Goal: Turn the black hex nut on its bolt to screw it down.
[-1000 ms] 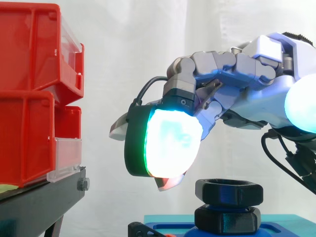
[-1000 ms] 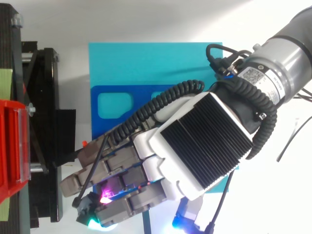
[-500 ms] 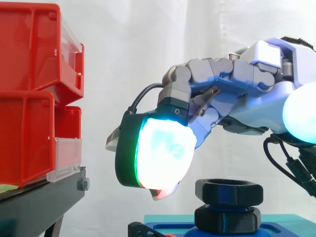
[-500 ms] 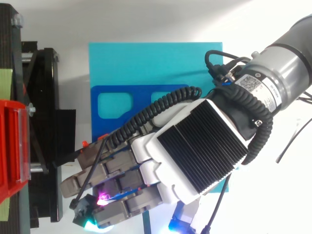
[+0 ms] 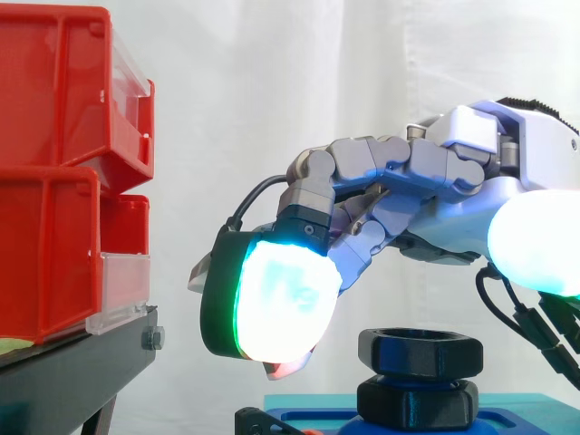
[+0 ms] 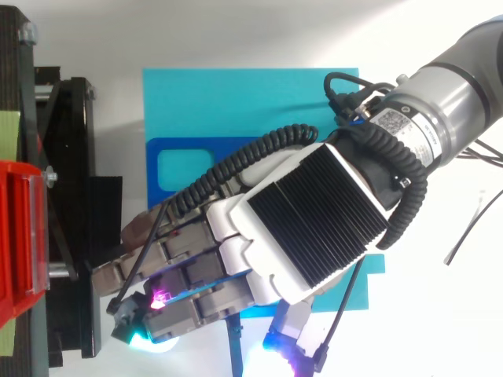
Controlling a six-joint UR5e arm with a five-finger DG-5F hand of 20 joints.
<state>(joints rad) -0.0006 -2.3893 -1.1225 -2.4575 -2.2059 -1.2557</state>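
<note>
The black hex nut [image 5: 419,352] sits low and right in the side view, above a second black hex piece [image 5: 417,401] on the blue plate [image 6: 236,102]. My hand [image 5: 426,195] hovers over it with fingers loosely arched and holding nothing, and one glowing pad [image 5: 276,294] hangs left of the nut. I'd lower the pads onto opposite flats, grip level, then twist. The red bins [image 5: 54,172] and black stand [image 5: 72,372] are well apart on the left, and there's room above.

arm [image 6: 460,86]: enters from right | hand [image 5: 458,213]: level, palm down | fingers [image 5: 272,304]: relaxed, drooping, empty
</note>
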